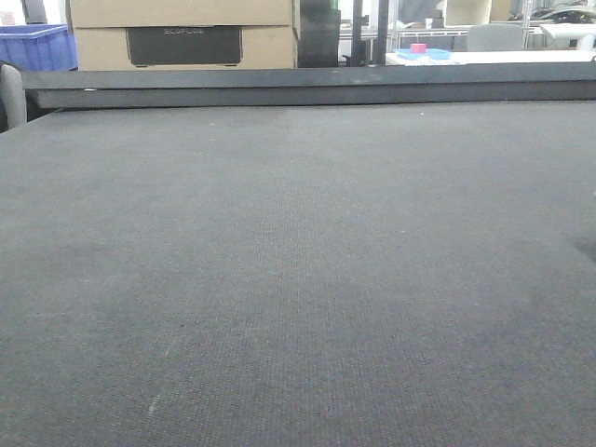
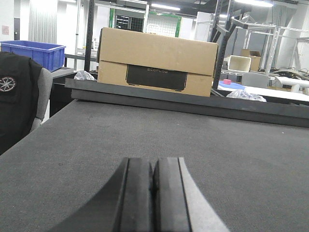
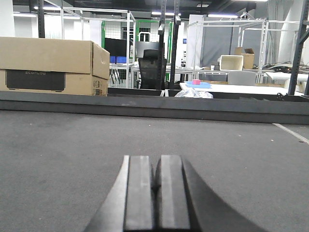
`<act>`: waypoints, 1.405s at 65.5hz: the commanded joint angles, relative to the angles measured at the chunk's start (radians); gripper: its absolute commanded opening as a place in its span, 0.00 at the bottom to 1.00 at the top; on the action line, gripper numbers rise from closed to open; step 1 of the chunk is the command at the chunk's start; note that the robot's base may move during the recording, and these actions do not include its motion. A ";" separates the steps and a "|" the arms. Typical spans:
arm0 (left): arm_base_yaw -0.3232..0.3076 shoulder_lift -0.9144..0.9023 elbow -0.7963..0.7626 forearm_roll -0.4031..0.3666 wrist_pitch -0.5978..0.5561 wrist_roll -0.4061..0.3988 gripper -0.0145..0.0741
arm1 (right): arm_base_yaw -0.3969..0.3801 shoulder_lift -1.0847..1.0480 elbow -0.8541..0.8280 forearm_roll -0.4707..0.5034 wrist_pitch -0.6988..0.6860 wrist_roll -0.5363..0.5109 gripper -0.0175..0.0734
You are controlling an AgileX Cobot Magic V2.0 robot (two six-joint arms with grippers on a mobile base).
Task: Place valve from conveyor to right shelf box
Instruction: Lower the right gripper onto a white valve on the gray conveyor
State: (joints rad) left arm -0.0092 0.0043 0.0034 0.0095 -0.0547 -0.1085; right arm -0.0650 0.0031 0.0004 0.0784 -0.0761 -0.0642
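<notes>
left pincer (image 2: 153, 165) pressed together, right pincer (image 3: 157, 163) pressed together, both low over the dark conveyor (image 1: 298, 279)

Conveyor (image 1: 298, 279) belt: matt woven fabric; cardboard box (image 2: 157, 60) smooth.

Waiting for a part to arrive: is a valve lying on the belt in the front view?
No, the conveyor shows only bare dark woven fabric across that whole view.
</notes>
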 commanded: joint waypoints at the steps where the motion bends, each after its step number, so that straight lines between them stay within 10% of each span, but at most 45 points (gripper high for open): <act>1: 0.002 -0.004 -0.003 -0.003 -0.017 -0.001 0.04 | -0.004 -0.003 0.000 0.000 -0.022 -0.005 0.01; 66: 0.002 -0.004 -0.003 0.000 -0.012 -0.001 0.04 | -0.004 -0.003 0.000 0.000 -0.031 -0.005 0.01; 92: 0.002 0.153 -0.454 0.041 0.525 -0.001 0.04 | -0.004 0.178 -0.393 0.000 0.410 -0.005 0.01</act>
State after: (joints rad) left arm -0.0092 0.0869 -0.3638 0.0376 0.3614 -0.1085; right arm -0.0650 0.1159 -0.3121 0.0784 0.2549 -0.0642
